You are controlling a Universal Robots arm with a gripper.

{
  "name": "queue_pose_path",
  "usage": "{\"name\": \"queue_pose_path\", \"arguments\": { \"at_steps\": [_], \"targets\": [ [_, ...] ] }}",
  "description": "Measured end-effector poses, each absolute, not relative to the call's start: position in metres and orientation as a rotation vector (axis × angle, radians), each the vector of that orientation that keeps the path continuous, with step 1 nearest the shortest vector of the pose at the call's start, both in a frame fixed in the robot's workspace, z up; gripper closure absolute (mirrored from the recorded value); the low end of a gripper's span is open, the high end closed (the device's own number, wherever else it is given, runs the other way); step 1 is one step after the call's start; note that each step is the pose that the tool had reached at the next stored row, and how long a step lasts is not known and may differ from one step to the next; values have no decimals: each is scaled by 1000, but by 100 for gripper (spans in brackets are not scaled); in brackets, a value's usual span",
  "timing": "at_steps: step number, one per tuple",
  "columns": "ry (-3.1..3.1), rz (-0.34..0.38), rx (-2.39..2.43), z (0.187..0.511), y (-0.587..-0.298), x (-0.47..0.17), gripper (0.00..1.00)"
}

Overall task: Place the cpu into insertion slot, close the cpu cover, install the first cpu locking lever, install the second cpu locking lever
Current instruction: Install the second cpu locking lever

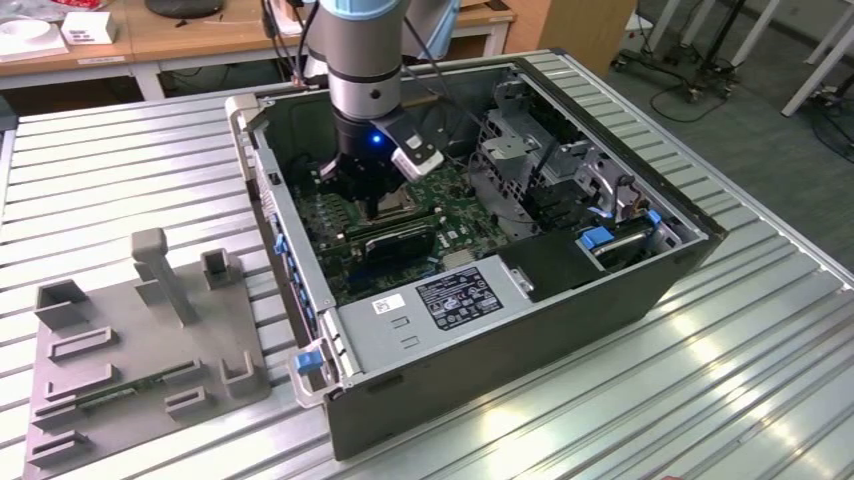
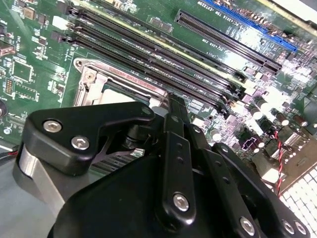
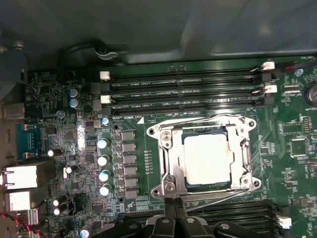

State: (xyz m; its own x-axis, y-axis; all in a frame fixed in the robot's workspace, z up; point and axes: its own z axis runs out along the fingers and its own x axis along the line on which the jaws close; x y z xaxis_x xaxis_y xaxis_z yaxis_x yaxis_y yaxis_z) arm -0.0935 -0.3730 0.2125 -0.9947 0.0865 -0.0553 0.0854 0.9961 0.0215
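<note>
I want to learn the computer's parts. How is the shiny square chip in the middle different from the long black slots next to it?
The cpu is a pale, silvery square; the memory slots are dark, long and narrow. The cpu is one piece ringed by the silvery cpu cover; the memory slots run in several side-by-side rows. The cpu's top is smooth and plain; the memory slots end in small white clips. Both sit flat on the green motherboard.

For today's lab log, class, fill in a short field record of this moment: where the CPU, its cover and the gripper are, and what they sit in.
cpu: seated flat in the slot, pale top showing
slot: on the green motherboard, between rows of memory slots
cover: silvery frame lying around the cpu
gripper: low at the slot's edge, holding nothing visible; fingers together
case: open computer case on a ribbed table
</note>
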Motion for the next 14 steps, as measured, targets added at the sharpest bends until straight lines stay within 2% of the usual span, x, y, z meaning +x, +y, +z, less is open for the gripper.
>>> {"name": "queue_pose_path", "arguments": {
  "at_steps": [14],
  "targets": [
    [3082,30,133,205,-373,-99,89]
  ]
}}
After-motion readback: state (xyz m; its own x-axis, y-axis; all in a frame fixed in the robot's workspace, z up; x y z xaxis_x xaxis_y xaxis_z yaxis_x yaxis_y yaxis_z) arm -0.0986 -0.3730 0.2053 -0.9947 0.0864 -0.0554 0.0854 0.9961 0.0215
